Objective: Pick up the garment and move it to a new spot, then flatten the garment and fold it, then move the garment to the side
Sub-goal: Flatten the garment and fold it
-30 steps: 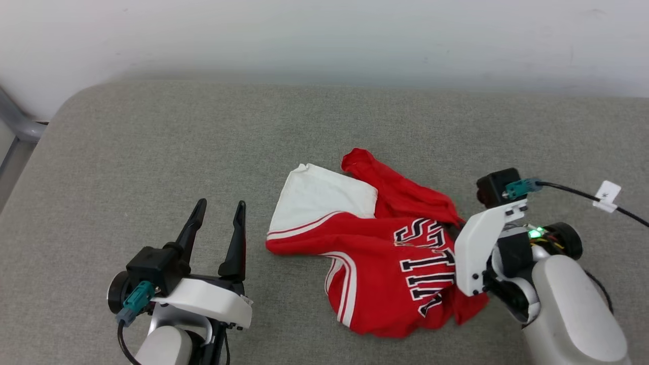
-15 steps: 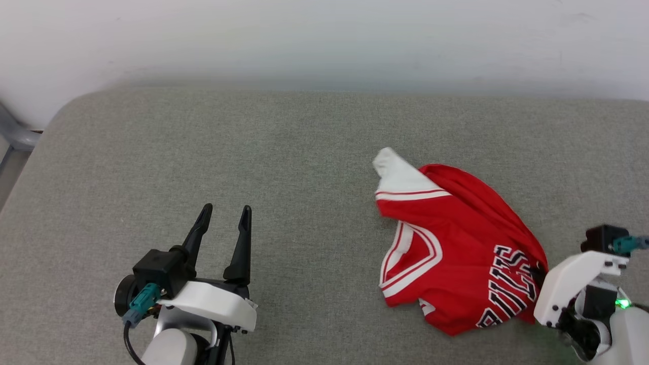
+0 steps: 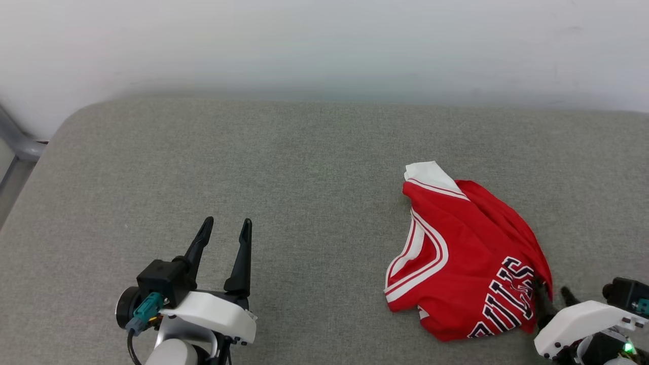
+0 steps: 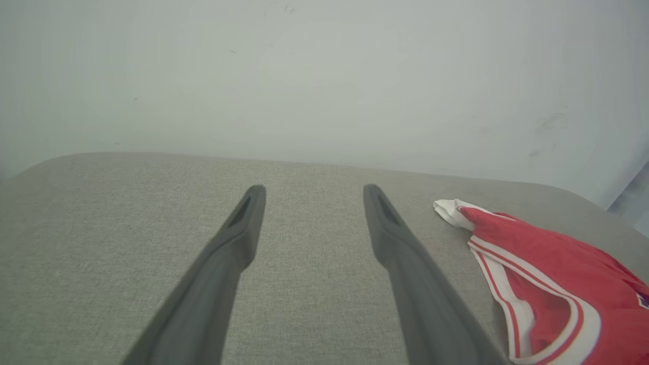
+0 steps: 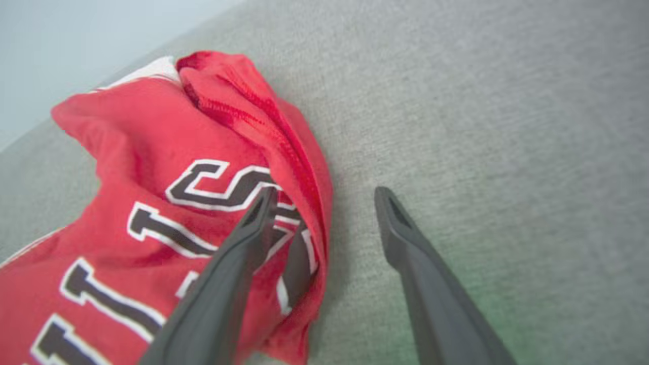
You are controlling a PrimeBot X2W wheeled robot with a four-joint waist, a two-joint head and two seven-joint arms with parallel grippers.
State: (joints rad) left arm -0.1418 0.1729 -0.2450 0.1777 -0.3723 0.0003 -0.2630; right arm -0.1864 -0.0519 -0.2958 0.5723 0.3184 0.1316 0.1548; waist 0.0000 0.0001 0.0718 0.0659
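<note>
The garment (image 3: pixel 466 263), a red jersey with white-and-red trim and black lettering, lies crumpled on the grey cushion at the right. My right gripper (image 3: pixel 553 293) is open at the garment's right edge; in the right wrist view (image 5: pixel 324 195) one finger (image 5: pixel 253 228) rests over the lettered cloth (image 5: pixel 167 203) and the other over bare cushion. My left gripper (image 3: pixel 225 225) stands open and empty at the lower left, well apart from the garment (image 4: pixel 547 274), which shows to the right of its fingers (image 4: pixel 312 190).
The grey fabric cushion (image 3: pixel 253 167) fills the workspace, with a white wall (image 3: pixel 324 45) along its far edge. A grey metal frame (image 3: pixel 17 144) stands past the cushion's left corner. Bare cushion spreads between the left gripper and the garment.
My right gripper dragged the garment to the right and nearer, then opened and let it go. The left gripper stayed open and still. The camera shifted slightly.
</note>
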